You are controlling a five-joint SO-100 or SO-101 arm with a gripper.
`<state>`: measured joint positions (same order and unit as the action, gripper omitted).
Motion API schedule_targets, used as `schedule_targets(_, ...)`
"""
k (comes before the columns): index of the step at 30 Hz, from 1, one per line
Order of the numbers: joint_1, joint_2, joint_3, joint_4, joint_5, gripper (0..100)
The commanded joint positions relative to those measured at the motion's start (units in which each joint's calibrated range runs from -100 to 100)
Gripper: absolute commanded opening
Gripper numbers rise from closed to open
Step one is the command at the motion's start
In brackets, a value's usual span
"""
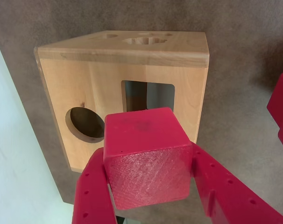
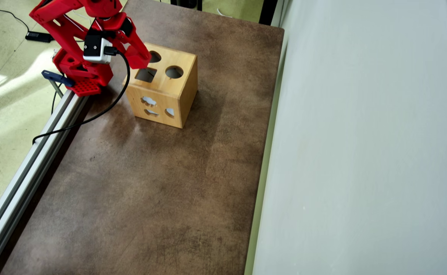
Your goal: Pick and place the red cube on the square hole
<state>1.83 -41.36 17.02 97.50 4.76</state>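
- Here the gripper (image 1: 151, 186) is clamped on the cube (image 1: 148, 156): in the wrist view a red plastic finger (image 1: 92, 196) dotted with small holes presses its left side, and the other finger (image 1: 225, 191) its right.
- The cube is bright red with rounded corners; its near face shows fine diagonal scoring, its upper face is smoother with a faint dark smudge.
- The box (image 1: 99, 93) is pale wood with visible grain and softened edges, standing on a mottled brown counter (image 1: 244, 121).
- In the wrist view the cube hangs just in front of the square hole (image 1: 148, 95), covering its lower edge; the hole is a dark cut-out with slightly rounded corners.
- A round hole (image 1: 85, 123) sits left of it on the same face, and shaped cut-outs show on the adjoining face farther off.
- The overhead view shows the box (image 2: 162, 86) near the counter's (image 2: 151, 183) top left, with the square hole (image 2: 146, 75) and two round holes on its upper face and three irregular pale cut-outs on its side face.
- There the arm (image 2: 93, 46), all red plastic with a white camera block and a black cable, reaches over the box's left edge; the cube is hidden beneath it.
- An aluminium rail (image 2: 28, 168) runs along the counter's left edge and a pale wall (image 2: 361, 152) along the right, seen from overhead.
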Motion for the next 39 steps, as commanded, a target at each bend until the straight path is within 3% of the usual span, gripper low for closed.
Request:
schedule_targets(1, -0.3, -0.3, -0.2, 0.2, 0.1, 2)
schedule_targets(39, 0.4, 3.9, 1.4, -0.2, -0.1, 2)
